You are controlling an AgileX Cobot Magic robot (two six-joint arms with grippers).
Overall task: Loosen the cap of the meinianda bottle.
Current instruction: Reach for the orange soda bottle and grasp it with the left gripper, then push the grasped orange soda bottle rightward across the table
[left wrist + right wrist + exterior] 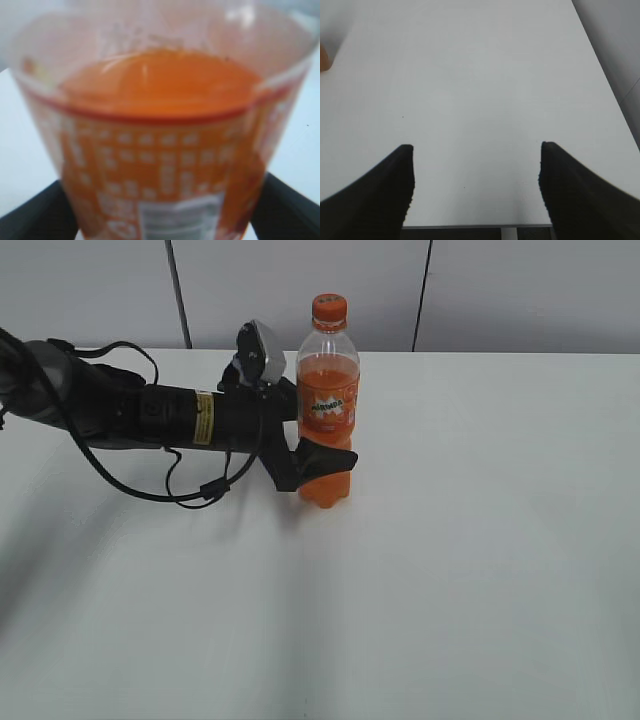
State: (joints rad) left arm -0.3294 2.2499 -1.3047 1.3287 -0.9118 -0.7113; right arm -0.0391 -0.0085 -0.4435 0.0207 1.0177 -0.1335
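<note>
The meinianda bottle (328,405) stands upright on the white table (470,540), part full of orange drink, with its orange cap (329,308) on top. My left gripper (322,458) reaches in from the left and is shut on the bottle's lower body, one black finger across the front. In the left wrist view the bottle (160,145) fills the frame, blurred, with black fingers at both lower corners. My right gripper (476,175) is open and empty over bare table. It does not show in the exterior view.
The left arm with its black cable (150,480) lies across the table's left side. A grey panelled wall (500,290) stands behind the table. The right wrist view shows the table edge (470,226) close below the fingers.
</note>
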